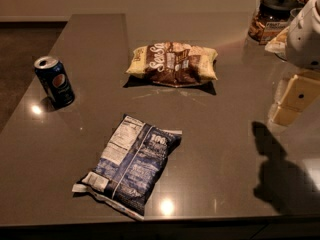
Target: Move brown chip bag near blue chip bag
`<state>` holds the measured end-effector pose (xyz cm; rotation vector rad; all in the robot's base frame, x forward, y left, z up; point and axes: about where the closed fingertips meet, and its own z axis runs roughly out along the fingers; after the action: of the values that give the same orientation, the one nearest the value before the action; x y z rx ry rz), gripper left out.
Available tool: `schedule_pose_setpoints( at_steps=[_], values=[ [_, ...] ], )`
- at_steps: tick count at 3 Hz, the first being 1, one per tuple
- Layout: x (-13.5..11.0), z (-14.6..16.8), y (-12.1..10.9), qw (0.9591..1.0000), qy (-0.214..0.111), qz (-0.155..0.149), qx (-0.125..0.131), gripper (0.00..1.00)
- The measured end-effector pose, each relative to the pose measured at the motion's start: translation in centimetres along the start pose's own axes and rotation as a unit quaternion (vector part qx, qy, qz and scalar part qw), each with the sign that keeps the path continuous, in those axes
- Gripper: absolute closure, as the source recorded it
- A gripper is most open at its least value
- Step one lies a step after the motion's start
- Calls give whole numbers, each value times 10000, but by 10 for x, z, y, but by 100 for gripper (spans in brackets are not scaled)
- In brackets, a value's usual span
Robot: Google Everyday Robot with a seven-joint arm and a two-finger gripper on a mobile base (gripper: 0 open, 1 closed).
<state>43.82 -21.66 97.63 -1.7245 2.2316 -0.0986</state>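
Observation:
The brown chip bag lies flat on the grey table, at the middle back, with cream-yellow ends and white script lettering. The blue chip bag lies flat nearer the front, label side up, a little left of centre. A gap of bare table separates the two bags. My gripper hangs at the right edge of the view, above the table, to the right of the brown bag and apart from both bags. It holds nothing that I can see.
A blue soda can stands upright at the left of the table. A dark-lidded jar stands at the back right corner, beside the white arm housing. The arm's shadow falls on the front right of the table.

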Motion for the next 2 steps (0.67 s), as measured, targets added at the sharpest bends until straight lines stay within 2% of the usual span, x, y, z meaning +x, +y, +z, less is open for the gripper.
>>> schedule_pose_setpoints(
  at_steps=[2],
  values=[
    [-16,23,-29,9999,-89,34,-64,0]
  ],
)
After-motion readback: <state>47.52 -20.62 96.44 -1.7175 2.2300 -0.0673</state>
